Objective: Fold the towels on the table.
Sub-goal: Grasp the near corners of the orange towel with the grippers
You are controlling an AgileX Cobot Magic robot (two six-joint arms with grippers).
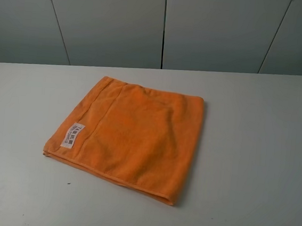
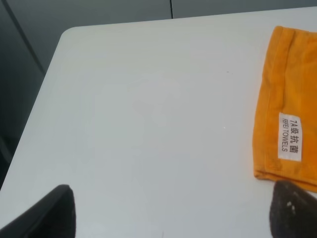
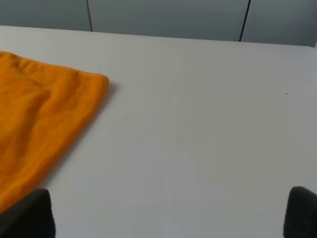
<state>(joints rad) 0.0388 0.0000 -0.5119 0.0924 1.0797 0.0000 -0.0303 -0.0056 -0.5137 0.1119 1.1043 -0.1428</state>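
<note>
The orange towel (image 1: 133, 135) lies flat on the white table (image 1: 254, 155), doubled over, with its white label (image 1: 72, 135) near its left edge. Neither gripper shows in the exterior high view. In the left wrist view my left gripper (image 2: 171, 218) is open and empty over bare table; the towel's labelled edge (image 2: 290, 99) lies off to one side, apart from the dark fingertips (image 2: 292, 210). In the right wrist view my right gripper (image 3: 164, 215) is open and empty, with a folded corner of the towel (image 3: 44, 124) beside one fingertip (image 3: 27, 213).
Grey wall panels (image 1: 165, 23) stand behind the table's far edge. The table's rounded far-left corner (image 2: 72, 32) shows in the left wrist view, with a dark drop beyond it.
</note>
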